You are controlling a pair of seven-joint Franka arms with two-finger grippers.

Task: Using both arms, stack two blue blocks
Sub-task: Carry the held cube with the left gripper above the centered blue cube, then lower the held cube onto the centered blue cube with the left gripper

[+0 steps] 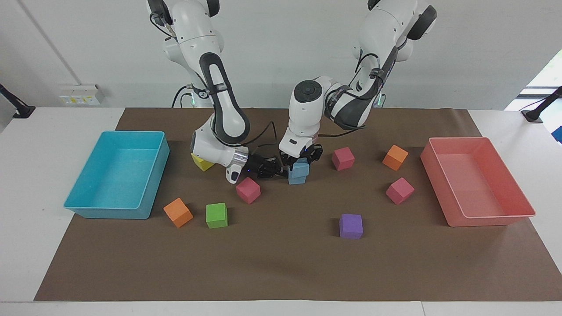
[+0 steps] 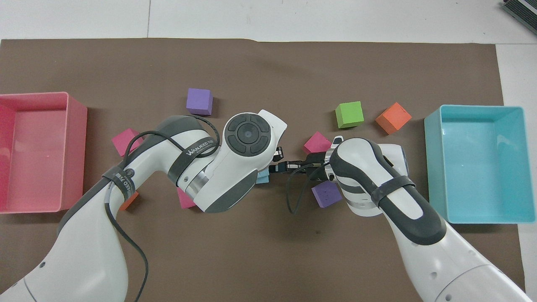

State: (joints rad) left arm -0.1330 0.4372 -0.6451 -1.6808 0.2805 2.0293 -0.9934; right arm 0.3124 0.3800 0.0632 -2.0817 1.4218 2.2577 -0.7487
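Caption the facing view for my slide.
Left gripper sets one blue block onto another beside the right gripper.

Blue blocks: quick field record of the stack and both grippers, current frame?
blue blocks: upper blue block sits on the lower blue block, slightly skewed
left gripper: at the upper block from above; grip not readable
right gripper: level with the stack, beside it on the right arm's side; contact not readable
nearest neighbour: pink cube

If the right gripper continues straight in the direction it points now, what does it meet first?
The right gripper lies low and points sideways at the stacked blue blocks, so it would probably meet the lower one first. The left gripper is over the stack.
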